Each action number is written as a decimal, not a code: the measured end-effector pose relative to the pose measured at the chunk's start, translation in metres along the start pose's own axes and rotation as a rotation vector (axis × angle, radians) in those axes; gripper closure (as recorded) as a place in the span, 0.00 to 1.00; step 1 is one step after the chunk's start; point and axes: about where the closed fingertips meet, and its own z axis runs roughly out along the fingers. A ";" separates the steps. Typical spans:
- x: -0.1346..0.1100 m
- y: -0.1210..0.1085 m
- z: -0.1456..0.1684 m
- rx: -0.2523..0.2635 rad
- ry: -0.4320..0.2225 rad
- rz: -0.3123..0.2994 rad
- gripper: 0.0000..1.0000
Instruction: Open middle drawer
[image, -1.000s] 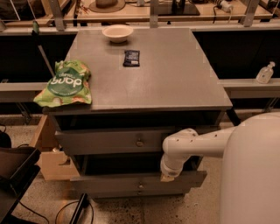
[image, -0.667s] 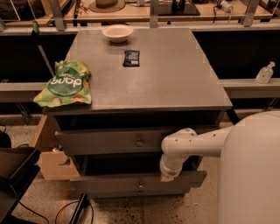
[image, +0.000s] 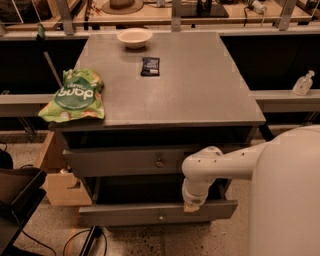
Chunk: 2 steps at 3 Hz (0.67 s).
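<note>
- Green snack bag (image: 75, 96) lies on the front-left corner of the grey cabinet top (image: 200, 95). Its white letters look like "buop" as it lies, and the smaller print is too fine to read.
- Small dark packet (image: 150, 66) lies flat towards the back of the top, near the middle. There is pale print on it, but it's unreadable.
- Pale round bowl (image: 135, 37) sits at the back edge, just behind the packet and a little to its left.
- The middle drawer (image: 120, 216) is pulled out from the cabinet. Its flat grey front juts forward under the taller upper drawer (image: 115, 162), with a dark hollow showing behind it.
- Against a second ago, that front is a touch further out and lower in view. The arm's end has come forward with it.
- The gripper (image: 192, 204) points down from the white, rounded arm (image: 220, 165) and sits right at the top edge of the middle drawer's front, right of the small round knob (image: 161, 217).
- Gripper apart or together? Cannot tell.
- The upper drawer's knob (image: 159, 162) is bigger.
- Smooth white robot body (image: 287, 200) fills the lower-right corner, and a cardboard box (image: 62, 187) sits left of the cabinet.
</note>
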 end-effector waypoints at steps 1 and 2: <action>-0.002 0.013 -0.007 -0.012 0.016 -0.007 1.00; -0.002 0.013 -0.007 -0.012 0.016 -0.007 1.00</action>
